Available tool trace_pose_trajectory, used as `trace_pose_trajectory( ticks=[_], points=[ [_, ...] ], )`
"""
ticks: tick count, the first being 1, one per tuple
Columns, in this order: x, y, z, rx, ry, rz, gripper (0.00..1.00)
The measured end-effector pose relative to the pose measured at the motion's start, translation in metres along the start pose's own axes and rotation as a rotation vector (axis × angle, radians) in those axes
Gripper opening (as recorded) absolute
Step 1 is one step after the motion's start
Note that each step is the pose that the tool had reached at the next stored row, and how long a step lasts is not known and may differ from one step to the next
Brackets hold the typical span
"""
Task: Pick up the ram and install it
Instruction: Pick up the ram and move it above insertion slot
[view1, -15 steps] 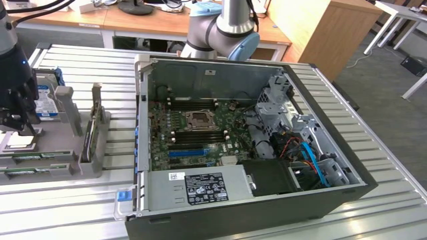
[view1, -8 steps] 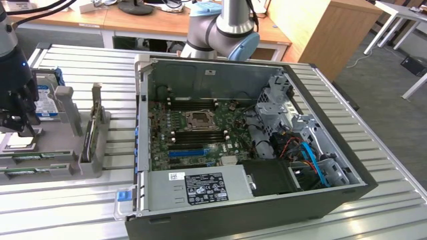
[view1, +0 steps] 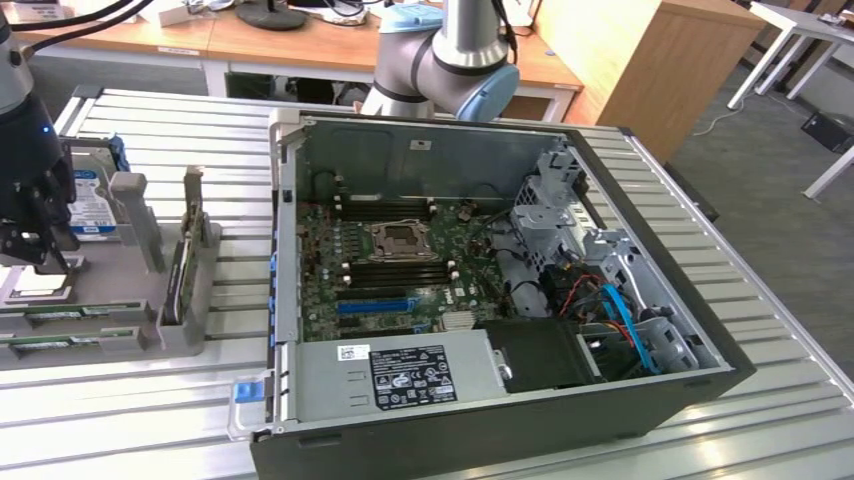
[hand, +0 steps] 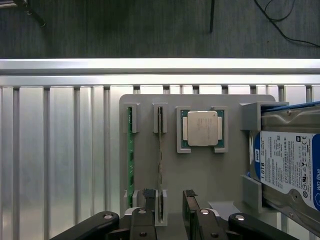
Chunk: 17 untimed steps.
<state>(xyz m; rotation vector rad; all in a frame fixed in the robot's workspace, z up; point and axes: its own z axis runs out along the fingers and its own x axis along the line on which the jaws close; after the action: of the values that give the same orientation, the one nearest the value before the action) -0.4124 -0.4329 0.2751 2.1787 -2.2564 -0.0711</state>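
Observation:
Two ram sticks stand on edge in slots of a grey holder (hand: 200, 175). One ram (hand: 160, 160) runs between my gripper's (hand: 169, 201) open fingers, close to one finger (hand: 149, 199). The other ram (hand: 131, 160), showing green, sits one slot further out. In the exterior view my gripper (view1: 40, 262) hangs over the holder at the far left, a little above the rams (view1: 60, 316), and holds nothing. The open computer case (view1: 287, 200) lies in the middle of the table, with the motherboard (view1: 387, 260) and its dark memory slots (view1: 394, 272) exposed.
A processor chip (hand: 202, 128) lies in its recess beside the rams. A silver hard drive (hand: 290, 165) with a blue-and-white label stands at the holder's end. Inside the case are a blue slot strip (view1: 374, 303), a power supply (view1: 400, 372) and a drive cage (view1: 554, 200). Slatted aluminium table (hand: 55, 150) around.

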Motion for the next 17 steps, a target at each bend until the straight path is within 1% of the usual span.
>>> trace_pose_trajectory(
  ticks=[17],
  points=[
    [0.0053, 0.0007, -0.0001, 0.0001, 0.0000, 0.000, 0.35]
  ],
)
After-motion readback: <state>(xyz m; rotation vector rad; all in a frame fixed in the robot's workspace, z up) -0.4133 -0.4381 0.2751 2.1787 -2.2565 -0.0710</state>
